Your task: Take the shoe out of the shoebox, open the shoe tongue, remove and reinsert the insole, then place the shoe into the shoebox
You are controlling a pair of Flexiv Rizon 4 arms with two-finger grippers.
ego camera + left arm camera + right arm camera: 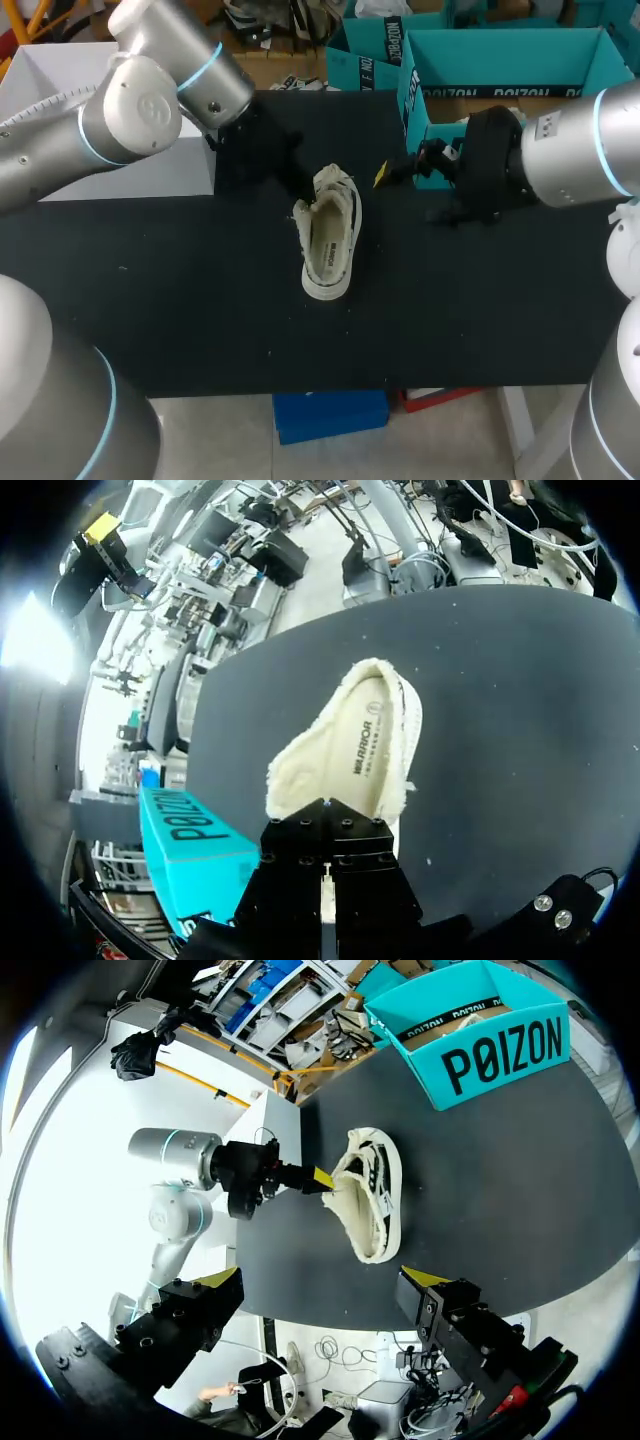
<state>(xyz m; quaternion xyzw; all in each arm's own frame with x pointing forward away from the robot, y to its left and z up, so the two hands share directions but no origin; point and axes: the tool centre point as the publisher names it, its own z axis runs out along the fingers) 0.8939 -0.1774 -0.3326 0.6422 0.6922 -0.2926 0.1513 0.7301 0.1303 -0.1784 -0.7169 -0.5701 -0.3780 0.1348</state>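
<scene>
Black tabletop (180,300), with a white canvas shoe with black stripes (330,240) sitting about mid-table, out of the box, fleecy lining showing. Left gripper (318,1178) has its fingers pinched together on the rim of the shoe's opening. Right gripper (320,1280) hangs off to the side, clear of the shoe, fingers spread wide, near the teal cardboard shoebox (500,70) at the far edge.

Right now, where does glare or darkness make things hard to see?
Head view: the black left gripper blends into the black table beside the pale shoe. Right wrist view: strong glare whitens the area beyond the table's edge, yet the shoe and shoebox show clearly. Left wrist view: glare out in the room; the shoe is evenly lit.
</scene>
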